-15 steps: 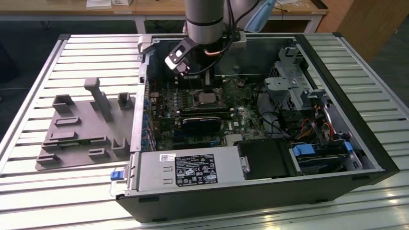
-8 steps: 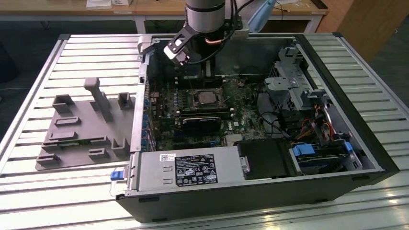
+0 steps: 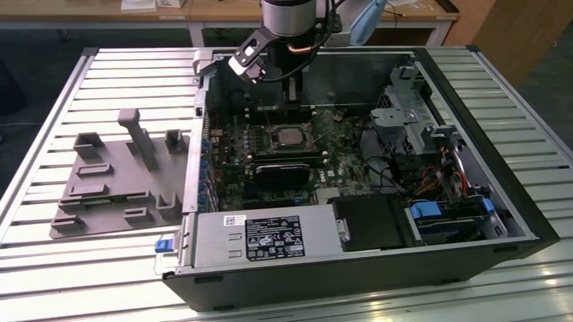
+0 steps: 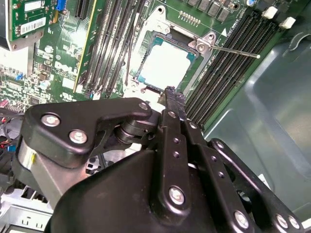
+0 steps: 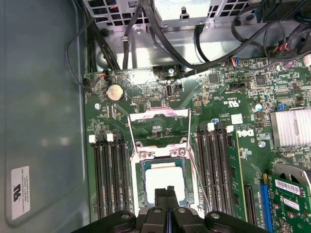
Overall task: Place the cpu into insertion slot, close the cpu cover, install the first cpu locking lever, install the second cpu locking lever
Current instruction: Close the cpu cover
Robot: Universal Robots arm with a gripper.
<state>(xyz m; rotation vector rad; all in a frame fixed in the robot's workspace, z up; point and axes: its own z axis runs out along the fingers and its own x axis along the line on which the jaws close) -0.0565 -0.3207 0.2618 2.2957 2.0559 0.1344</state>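
Nearest me, the pincer (image 5: pixel 167 190) is hovering closed and gripping nothing just over the cpu (image 5: pixel 163 178), which is lying in the insertion slot (image 5: pixel 141 170) while the cpu cover (image 5: pixel 158 112) is standing open, probably because the seated chip is needing no grip.

Arm (image 3: pixel 288 17) reaches downward, its end effector (image 5: pixel 166 190) closed tight.

Silver-grey arm (image 3: pixel 288 17) w/ black cable (image 3: pixel 333 23); matte-black jaws & linkage plates (image 4: pixel 87 131), silver screw heads (image 4: pixel 176 195) all over.
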